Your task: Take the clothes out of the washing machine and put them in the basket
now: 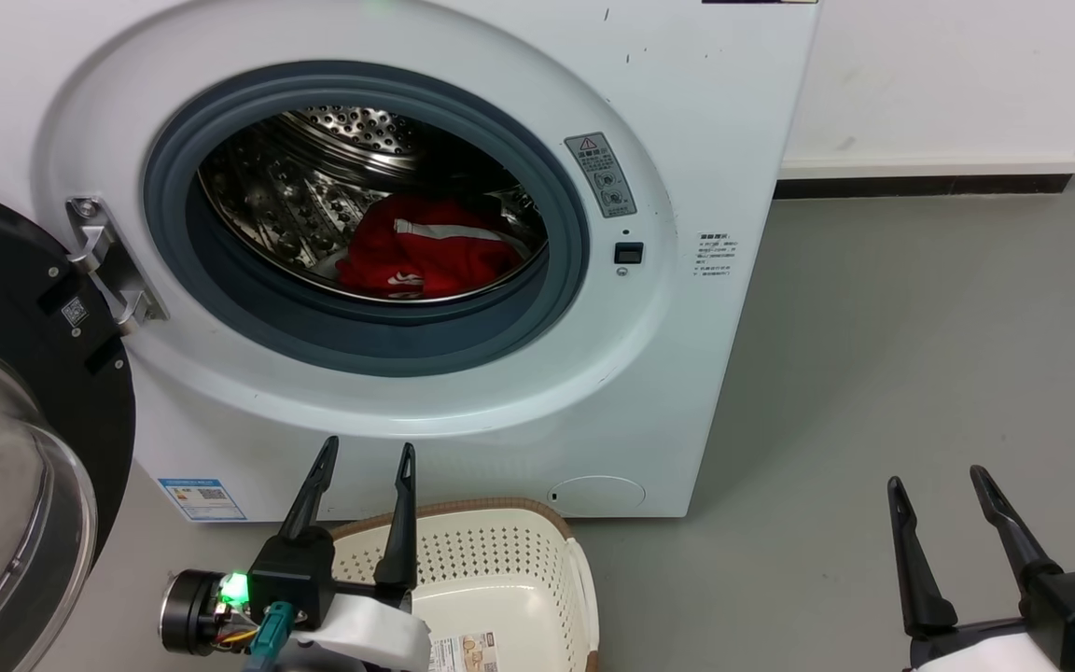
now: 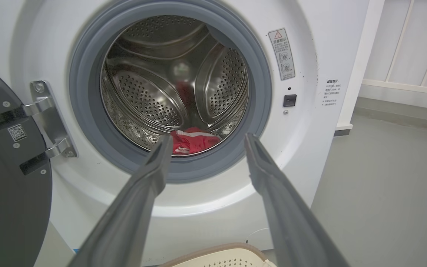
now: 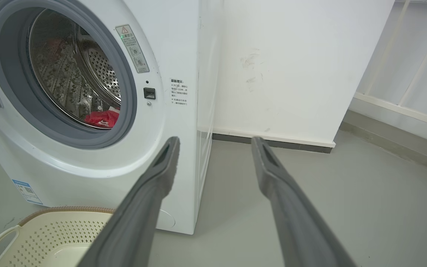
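Note:
The white washing machine [image 1: 687,112] stands with its door [image 1: 24,448] swung open to the left. Red clothes [image 1: 430,247] with a white stripe lie at the bottom of the steel drum, also seen as red clothes [image 2: 193,142] and red clothes [image 3: 102,118]. The cream basket [image 1: 491,560] sits on the floor in front of the machine, with nothing but a paper label inside. My left gripper [image 1: 368,453] hangs open above the basket's far left corner, pointing at the porthole. My right gripper [image 1: 937,481] is open over bare floor to the right.
Grey floor [image 1: 920,327] stretches right of the machine to a white wall [image 1: 948,84] with a dark skirting. The open glass door takes up the left. A white railing [image 3: 413,74] runs at the far right.

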`<state>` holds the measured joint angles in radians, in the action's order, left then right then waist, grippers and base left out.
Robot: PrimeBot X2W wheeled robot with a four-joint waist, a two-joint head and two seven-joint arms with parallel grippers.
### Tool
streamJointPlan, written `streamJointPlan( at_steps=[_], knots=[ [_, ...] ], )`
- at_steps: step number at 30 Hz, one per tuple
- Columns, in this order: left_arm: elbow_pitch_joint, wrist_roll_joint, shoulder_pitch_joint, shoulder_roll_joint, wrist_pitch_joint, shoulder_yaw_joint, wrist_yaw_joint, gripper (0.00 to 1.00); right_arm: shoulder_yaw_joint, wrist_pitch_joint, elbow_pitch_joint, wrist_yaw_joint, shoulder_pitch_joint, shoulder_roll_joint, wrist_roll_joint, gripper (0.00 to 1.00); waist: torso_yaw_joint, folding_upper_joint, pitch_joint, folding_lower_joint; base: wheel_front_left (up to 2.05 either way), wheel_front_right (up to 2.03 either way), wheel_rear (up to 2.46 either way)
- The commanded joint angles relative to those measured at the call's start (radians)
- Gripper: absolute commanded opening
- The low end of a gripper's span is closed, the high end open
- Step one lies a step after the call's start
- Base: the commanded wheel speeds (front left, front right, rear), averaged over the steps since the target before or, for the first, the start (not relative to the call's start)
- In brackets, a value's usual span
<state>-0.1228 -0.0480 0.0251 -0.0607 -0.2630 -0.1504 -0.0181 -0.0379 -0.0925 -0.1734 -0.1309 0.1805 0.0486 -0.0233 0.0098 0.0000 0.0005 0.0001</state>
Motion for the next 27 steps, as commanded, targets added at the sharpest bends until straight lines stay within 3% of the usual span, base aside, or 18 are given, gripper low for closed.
streamJointPlan(
  at_steps=[1,13,27],
  knots=[
    [-0.002,0.000,-0.008,0.001,-0.003,-0.001,-0.004,1.00,-0.001,-0.006,0.003,0.000,0.003,0.003,0.003,1.00,0.001,0.0000,0.001,-0.0001,0.00,0.00,0.00],
    [-0.013,-0.004,0.028,0.004,-0.003,0.005,-0.015,1.00,0.002,-0.007,0.002,0.000,-0.018,0.003,0.010,1.00,0.002,0.0000,0.038,-0.0001,0.00,0.00,0.00],
    [-0.068,-0.001,0.238,-0.003,-0.003,0.051,-0.033,1.00,0.039,-0.034,-0.005,0.000,-0.136,0.003,0.007,1.00,-0.034,0.0000,0.299,-0.0001,0.00,0.00,0.00]
  ],
)
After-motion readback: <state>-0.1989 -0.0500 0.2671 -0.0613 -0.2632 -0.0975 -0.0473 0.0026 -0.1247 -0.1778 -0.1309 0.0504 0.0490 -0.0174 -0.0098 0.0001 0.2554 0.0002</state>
